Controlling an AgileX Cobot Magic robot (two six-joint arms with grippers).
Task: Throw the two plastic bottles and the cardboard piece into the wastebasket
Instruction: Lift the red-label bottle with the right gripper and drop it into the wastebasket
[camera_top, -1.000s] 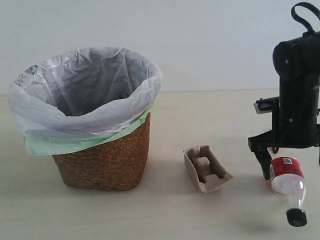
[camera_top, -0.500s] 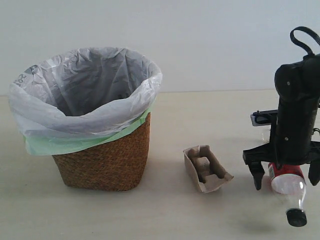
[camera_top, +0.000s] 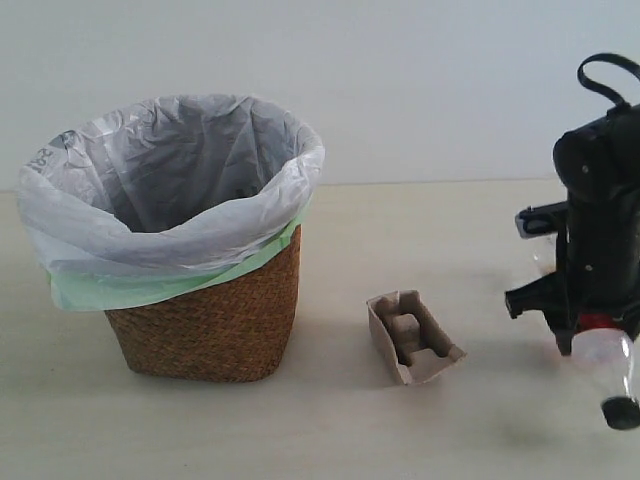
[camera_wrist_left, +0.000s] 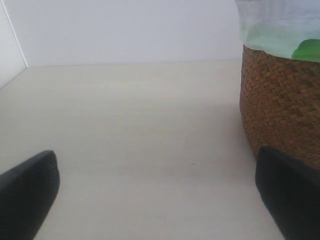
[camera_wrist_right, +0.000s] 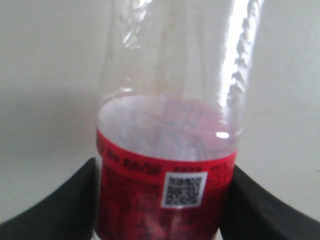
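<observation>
Right hand is on the bottle. On the wrist camera I see both black fingers pressed against its sides, one on each side of the red label, with the little square code facing the lens. That's a firm clamp around the bottle's body. Above the label the clear plastic is creased and catches the light.

On the exterior view the bottle hangs below the right arm at the far right edge. It's tilted, with the black cap at the lowest point. It's blurred there, so I cannot tell whether the cap touches the tabletop.

The tray lies on the tabletop between the basket and the right arm, apart from both. It sits open side up, and I can see the recesses.

The basket stands upright on the left. A white bag is folded over its rim, and a green strip shows below the fold.

Left hand next. On its wrist camera the two dark fingers are spread wide, with only bare tabletop between them. It's holding nothing. The basket's woven wall is close by one finger, and I cannot tell whether they touch.
</observation>
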